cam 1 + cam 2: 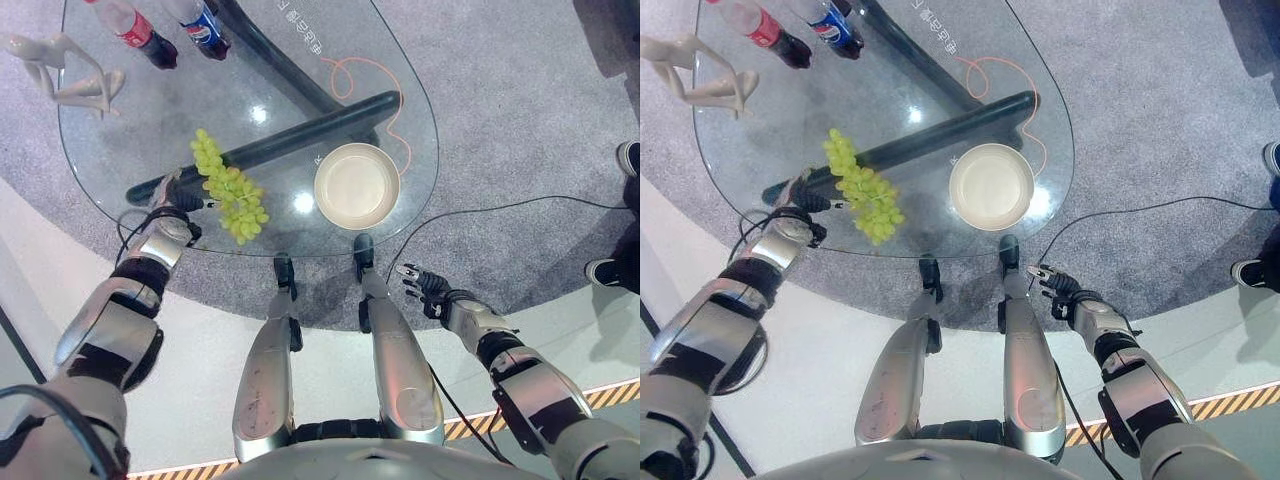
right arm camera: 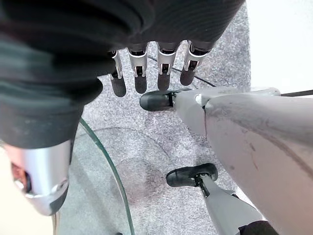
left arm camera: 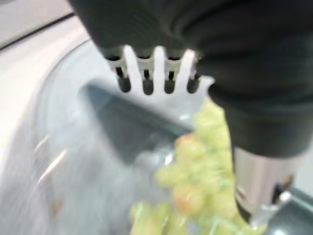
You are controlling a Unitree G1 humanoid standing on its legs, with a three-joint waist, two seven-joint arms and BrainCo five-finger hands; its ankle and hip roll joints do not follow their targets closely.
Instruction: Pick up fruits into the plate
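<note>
We see two cola bottles lying at the glass table's far edge (a white figurine beside them), orange cord to their right.

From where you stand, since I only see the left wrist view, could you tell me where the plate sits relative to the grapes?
Observer: The plate sits on the glass table, apart from the grapes, toward the robot's right.
Operator: Is anything in the plate?
Observer: No, it holds nothing.
Operator: Where is the right hand?
Observer: The right hand hangs open off the table's near edge, over the carpet.
</note>
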